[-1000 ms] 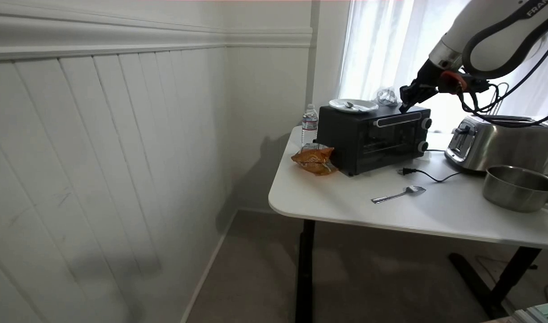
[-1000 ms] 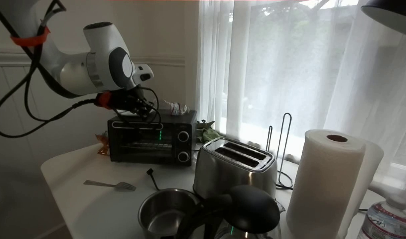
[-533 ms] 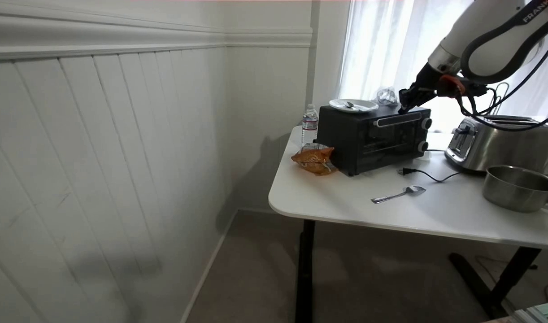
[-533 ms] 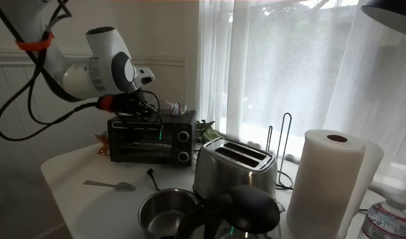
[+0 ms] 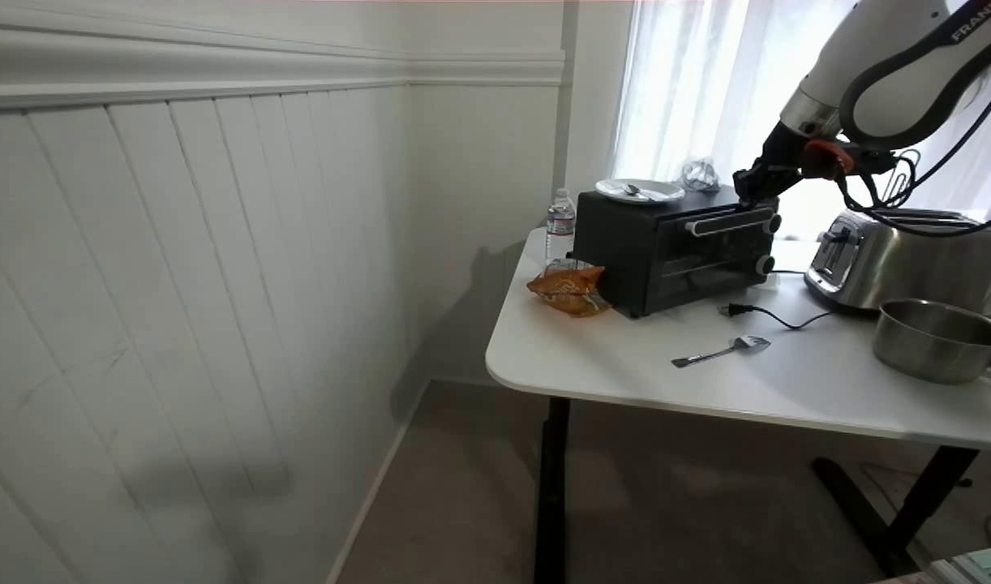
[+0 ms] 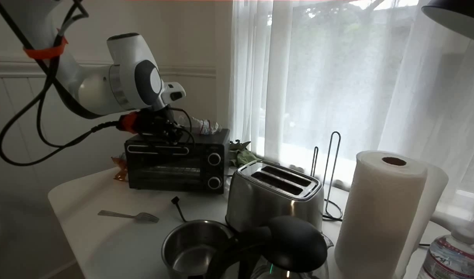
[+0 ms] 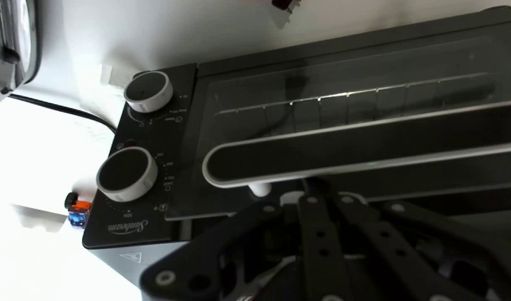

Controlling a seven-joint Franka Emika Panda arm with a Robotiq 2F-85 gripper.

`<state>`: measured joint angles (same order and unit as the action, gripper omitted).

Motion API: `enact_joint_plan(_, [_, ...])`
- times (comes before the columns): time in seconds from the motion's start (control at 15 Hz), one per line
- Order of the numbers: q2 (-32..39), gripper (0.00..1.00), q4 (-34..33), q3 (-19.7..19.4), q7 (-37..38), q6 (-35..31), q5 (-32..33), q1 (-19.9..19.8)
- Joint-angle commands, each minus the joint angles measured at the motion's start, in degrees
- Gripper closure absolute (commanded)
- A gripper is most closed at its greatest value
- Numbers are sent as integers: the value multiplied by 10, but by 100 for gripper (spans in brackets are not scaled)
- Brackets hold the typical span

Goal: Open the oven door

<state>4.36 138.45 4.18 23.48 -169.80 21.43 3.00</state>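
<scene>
The black oven [image 5: 613, 253] stands on the white table and shows in both exterior views [image 6: 226, 162]. Its dark glass oven door [image 5: 702, 264] is tilted slightly out at the top. In the wrist view, a narrow dark gap runs along the top edge of the door [image 7: 247, 121]. The handle bar [image 7: 364, 140] has a light grey rim. My gripper [image 7: 316, 188] is shut, with its fingertips behind the handle bar, between it and the door, near the knob end. In both exterior views the gripper [image 5: 748, 199] is at the oven's top front edge [image 6: 174, 140]. The extreme fingertips are hidden by the handle.
A white plate [image 5: 640, 191] with a spoon and a crumpled clear bottle [image 5: 700, 174] lie on the oven. An orange bag [image 5: 572, 290] and water bottle [image 5: 560, 225] stand beside it. A fork [image 5: 721, 352], silver toaster [image 6: 275, 197] and metal pot [image 6: 196, 248] are in front and alongside.
My gripper first shifted slightly, then moved outward from the oven front. The handle has moved out and slightly down with it, and the door's top has tilted out a little.
</scene>
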Motion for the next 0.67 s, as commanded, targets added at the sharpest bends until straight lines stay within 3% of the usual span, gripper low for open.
enact_joint_plan(0.0, [-19,100,8,-11,18,43,21,-2])
enact_joint_plan(0.6, [-42,100,32,-12,20,99,-8,-9])
